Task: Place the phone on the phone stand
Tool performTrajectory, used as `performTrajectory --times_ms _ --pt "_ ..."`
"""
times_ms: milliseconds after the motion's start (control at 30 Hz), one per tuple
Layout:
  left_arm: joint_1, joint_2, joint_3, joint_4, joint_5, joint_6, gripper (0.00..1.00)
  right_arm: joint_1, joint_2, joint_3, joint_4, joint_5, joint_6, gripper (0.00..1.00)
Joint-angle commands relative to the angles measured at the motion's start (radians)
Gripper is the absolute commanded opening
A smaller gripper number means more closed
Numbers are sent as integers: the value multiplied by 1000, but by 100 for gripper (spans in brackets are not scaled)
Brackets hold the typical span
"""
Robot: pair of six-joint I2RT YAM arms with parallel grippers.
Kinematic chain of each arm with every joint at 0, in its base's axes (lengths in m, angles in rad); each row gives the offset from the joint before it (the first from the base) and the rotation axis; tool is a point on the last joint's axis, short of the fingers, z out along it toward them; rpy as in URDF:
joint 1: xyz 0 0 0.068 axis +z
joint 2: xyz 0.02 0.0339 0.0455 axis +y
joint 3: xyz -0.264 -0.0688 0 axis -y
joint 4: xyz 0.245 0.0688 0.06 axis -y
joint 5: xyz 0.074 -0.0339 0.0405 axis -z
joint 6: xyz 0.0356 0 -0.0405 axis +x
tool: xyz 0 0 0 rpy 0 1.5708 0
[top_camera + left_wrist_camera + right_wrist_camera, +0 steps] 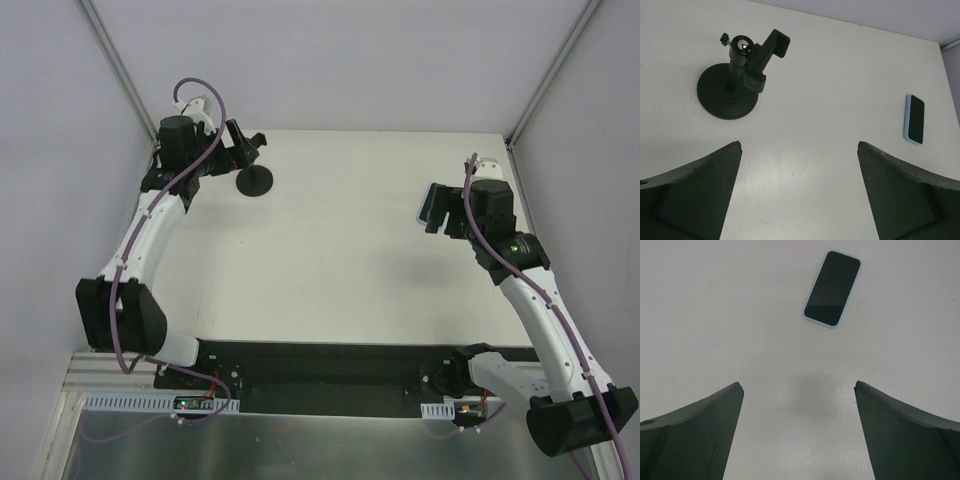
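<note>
Approach step, by my reading: right fingers [690,435], spread wide and empty, need to advance onto the flat blue-rimmed black-screened phone [832,289] ahead; left fingers [690,195], likewise spread and empty, face the black disc-based phone stand [729,95].

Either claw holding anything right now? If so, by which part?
Nothing is held. The left claw and right claw are both open and empty; the phone lies flat on the table, and the phone stand is untouched.
</note>
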Motion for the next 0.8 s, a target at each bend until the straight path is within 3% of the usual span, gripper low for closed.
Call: performTrajectory --times_ms 0,267,500,667,767 --pt "1 178 146 -33 -20 40 99 9 30 28 31 -62 8 96" --pt "1 563 436 -40 7 188 99 13 87 21 38 -269 4 96" --pt "-2 738 594 -39 93 229 98 16 79 5 40 -262 -13 96" --pt "-1 789 654 -39 69 235 81 16 59 -1 40 -237 -16 96" --pt "-1 759 611 -40 53 219 72 18 59 -4 32 -236 -16 96"
